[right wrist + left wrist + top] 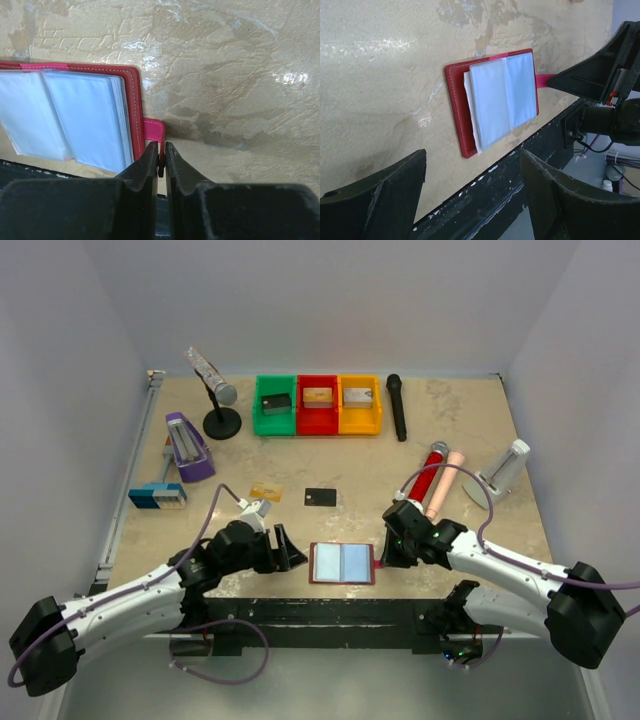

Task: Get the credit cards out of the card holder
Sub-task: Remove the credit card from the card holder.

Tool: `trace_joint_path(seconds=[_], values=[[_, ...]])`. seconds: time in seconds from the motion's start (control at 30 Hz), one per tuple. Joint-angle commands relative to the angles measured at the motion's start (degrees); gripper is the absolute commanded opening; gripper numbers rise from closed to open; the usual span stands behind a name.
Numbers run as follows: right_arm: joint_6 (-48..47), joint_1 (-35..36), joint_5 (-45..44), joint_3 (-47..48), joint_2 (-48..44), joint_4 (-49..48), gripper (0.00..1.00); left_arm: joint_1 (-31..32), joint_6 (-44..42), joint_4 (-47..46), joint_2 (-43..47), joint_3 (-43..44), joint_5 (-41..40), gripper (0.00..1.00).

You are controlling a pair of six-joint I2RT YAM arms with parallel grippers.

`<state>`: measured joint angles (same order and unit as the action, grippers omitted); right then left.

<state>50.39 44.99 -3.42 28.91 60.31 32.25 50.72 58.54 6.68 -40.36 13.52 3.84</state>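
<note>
The card holder (342,563) lies open near the table's front edge, its light blue clear pockets facing up. It also shows in the left wrist view (456,95) and the right wrist view (134,107). My right gripper (385,554) is shut on its red tab strap (154,131) at the holder's right side; the jaws (161,150) stand nearly closed. My left gripper (290,550) is open and empty just left of the holder, fingers spread (472,165). A gold-tan card (265,491) and a black card (320,497) lie flat on the table behind the holder. No silver-grey card shows.
Green (274,406), red (318,405) and yellow (360,405) bins with blocks stand at the back. A black microphone (397,407), a red microphone (424,472), a mic stand (222,422), a purple device (187,446) and a white stand (505,471) surround them. A black rail (330,612) runs along the front edge.
</note>
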Motion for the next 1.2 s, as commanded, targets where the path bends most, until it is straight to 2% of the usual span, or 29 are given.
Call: trace_joint_path(seconds=[0.0,0.07,0.23,0.4,0.57,0.93,1.17], values=[[-0.64,-0.17,0.95,0.19,-0.72,-1.84,0.06,1.31,-2.47,-3.68,-3.67,4.49,0.64,0.79],[-0.82,-0.08,1.31,0.01,-1.16,-1.58,0.0,2.01,-2.21,-4.83,-5.42,5.11,0.47,0.79],[-2.22,-0.08,3.24,-0.78,-5.38,-2.54,0.0,4.74,-1.16,-5.71,-10.69,7.83,-1.46,0.77],[-4.86,0.01,9.22,-1.22,-9.33,-4.04,0.0,5.88,-0.54,-5.71,-17.02,11.96,-3.31,0.76],[-6.7,0.01,9.92,-1.4,-13.64,-2.81,0.0,6.15,-0.54,-5.71,-21.24,14.34,-5.05,0.75],[-7.24,0.01,12.12,-3.07,-12.59,-4.74,0.0,6.41,0.34,-11.07,-29.68,15.57,-4.1,0.74],[-7.68,0.01,12.03,-3.33,-11.71,-5.18,0.0,6.67,0.52,-11.25,-32.24,15.84,-3.93,0.73]])
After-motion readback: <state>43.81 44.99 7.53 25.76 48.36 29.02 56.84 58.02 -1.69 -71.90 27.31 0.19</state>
